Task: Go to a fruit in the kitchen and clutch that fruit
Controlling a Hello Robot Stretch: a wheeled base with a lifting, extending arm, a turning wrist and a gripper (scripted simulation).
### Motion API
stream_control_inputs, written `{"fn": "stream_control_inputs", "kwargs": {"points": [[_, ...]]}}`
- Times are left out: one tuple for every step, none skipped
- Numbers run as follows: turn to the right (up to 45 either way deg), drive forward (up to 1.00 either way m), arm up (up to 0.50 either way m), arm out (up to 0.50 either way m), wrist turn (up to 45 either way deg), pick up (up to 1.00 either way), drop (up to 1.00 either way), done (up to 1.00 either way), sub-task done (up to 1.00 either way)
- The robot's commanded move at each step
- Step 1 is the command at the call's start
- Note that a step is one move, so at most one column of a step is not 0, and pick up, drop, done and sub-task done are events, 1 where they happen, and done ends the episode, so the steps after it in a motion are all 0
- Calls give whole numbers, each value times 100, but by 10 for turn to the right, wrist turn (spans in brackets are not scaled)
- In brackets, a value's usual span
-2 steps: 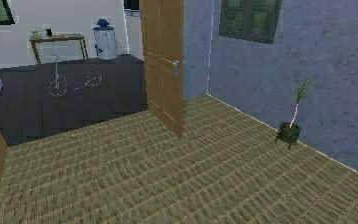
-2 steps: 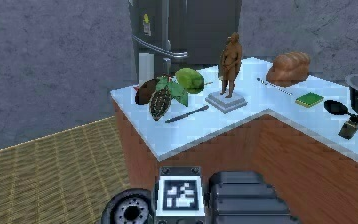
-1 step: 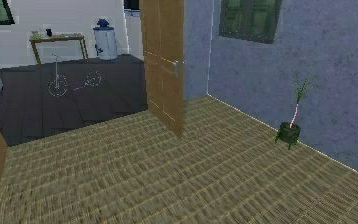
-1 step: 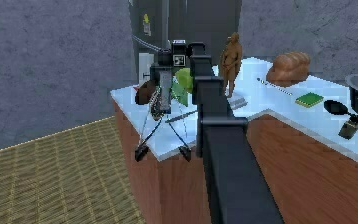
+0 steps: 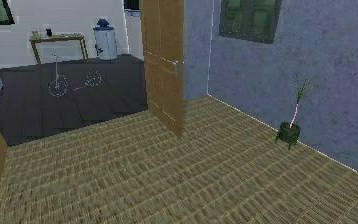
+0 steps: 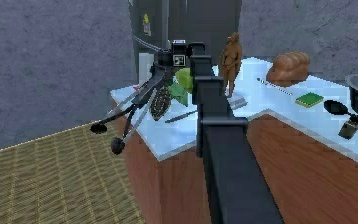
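Green rounded fruit [image 6: 183, 84] is sitting near the table's [image 6: 272, 103] left corner, beside the arm [image 6: 222, 150]. Reaching seems to be going on; the pincer [image 6: 109, 137] is hanging off that corner, and whether it is holding anything I cannot tell. Next it is needing alignment onto the fruit

Looking out over a pale blue countertop [image 6: 282, 112] on brown wooden cabinet fronts [image 6: 317, 180]. Dark square arm [image 6: 227, 150] coming up from the bottom edge, ending at two white marker squares [image 6: 173, 60], with the gripper [image 6: 105, 135] poking down-left past the counter's corner. Green roundish blob [image 6: 183, 84] sitting on the counter right behind the gripper body, so can't tell if anything's held. Further along: brown figurine [image 6: 231, 60] standing upright, bread loaf [image 6: 289, 68], flat green thing [image 6: 308, 99], black pan [image 6: 337, 107] near the right edge. Dark steel fridge [image 6: 182, 22] behind, woven tan floor [image 6: 47, 180] lower left.
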Motion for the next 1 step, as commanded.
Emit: {"fn": "stream_control_inputs", "kwargs": {"points": [[0,0,0,0,450,0,0,0,0]]}}
